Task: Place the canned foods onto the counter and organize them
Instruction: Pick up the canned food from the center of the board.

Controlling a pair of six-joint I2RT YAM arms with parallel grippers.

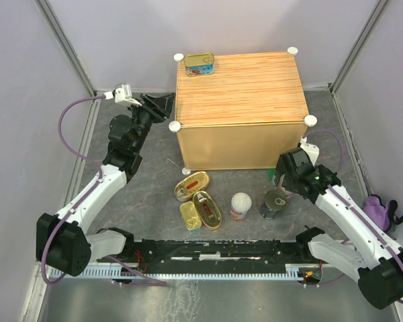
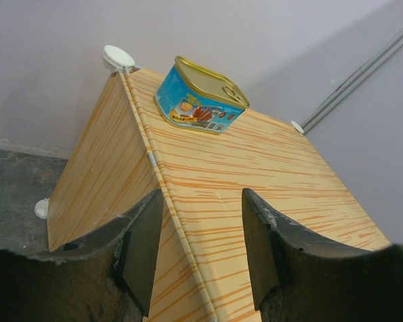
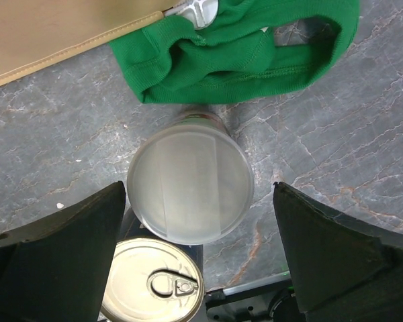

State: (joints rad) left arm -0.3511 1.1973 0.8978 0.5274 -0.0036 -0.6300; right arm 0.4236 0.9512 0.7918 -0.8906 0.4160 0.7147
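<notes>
my left tool [image 2: 196, 248] hangs with its fingers apart and nothing between them, beside the left edge of the counter [image 1: 242, 87]. at the counter's far left corner a rectangular tin [image 1: 199, 64] lies flat, its long axis along the back edge and its pull tab at the end away from the corner knob. my right tool [image 3: 200, 194] is spread wide around an upright white-lidded can [image 3: 190, 184] on the table [image 3: 336, 147], fingers clear of it. a ring-pull can [image 3: 153, 288] stands just beside that one.
</notes>
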